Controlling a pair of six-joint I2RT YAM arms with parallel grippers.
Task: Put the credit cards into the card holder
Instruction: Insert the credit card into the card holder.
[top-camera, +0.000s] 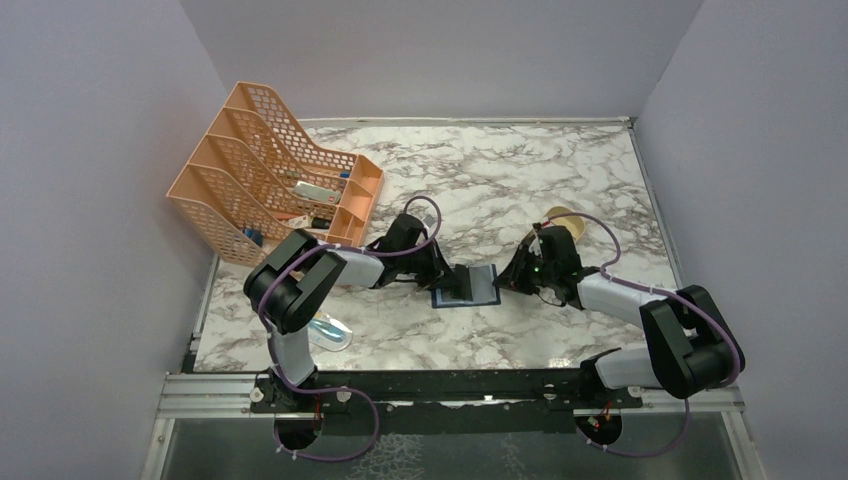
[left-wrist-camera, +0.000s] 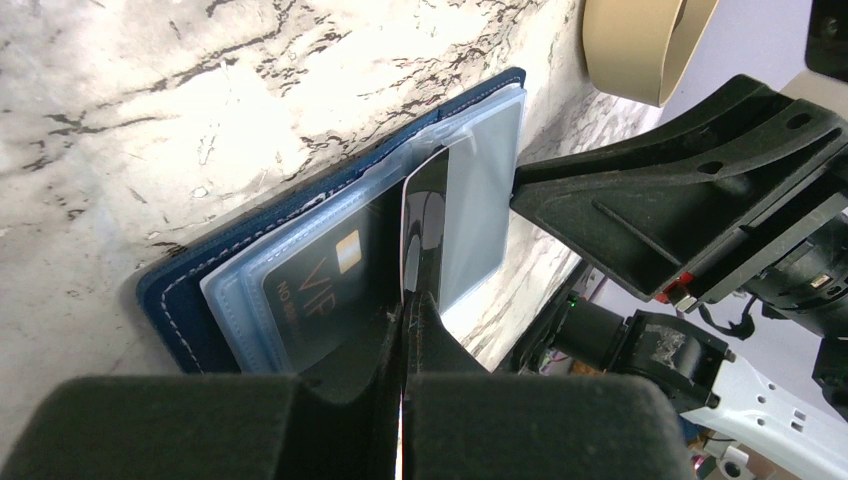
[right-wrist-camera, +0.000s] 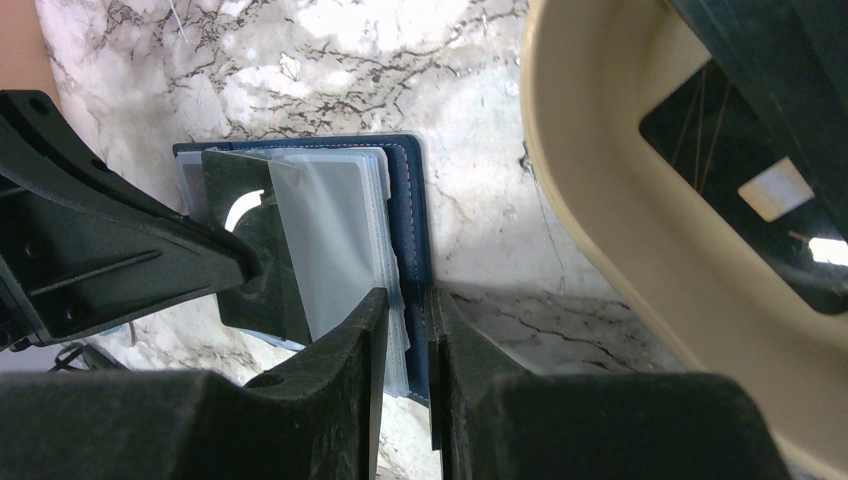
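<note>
The navy card holder (top-camera: 467, 288) lies open on the marble between both grippers. In the left wrist view its clear sleeves (left-wrist-camera: 300, 290) hold a dark "VIP" credit card (left-wrist-camera: 320, 295). My left gripper (left-wrist-camera: 412, 305) is shut on a second dark credit card (left-wrist-camera: 427, 215), held on edge with its far end at the sleeves. My right gripper (right-wrist-camera: 408, 300) is part open at the holder's right edge (right-wrist-camera: 412, 210), with the blue cover and clear sleeves (right-wrist-camera: 335, 235) between its fingers. The card in the left gripper also shows in the right wrist view (right-wrist-camera: 250, 250). No yellow-gold or pale card is in view.
A tan oval tray (top-camera: 562, 220) stands just behind the right gripper; in the right wrist view (right-wrist-camera: 590, 200) something dark lies in it. An orange mesh file rack (top-camera: 270, 185) stands at the back left. A blue-patterned packet (top-camera: 330, 330) lies by the left arm's base.
</note>
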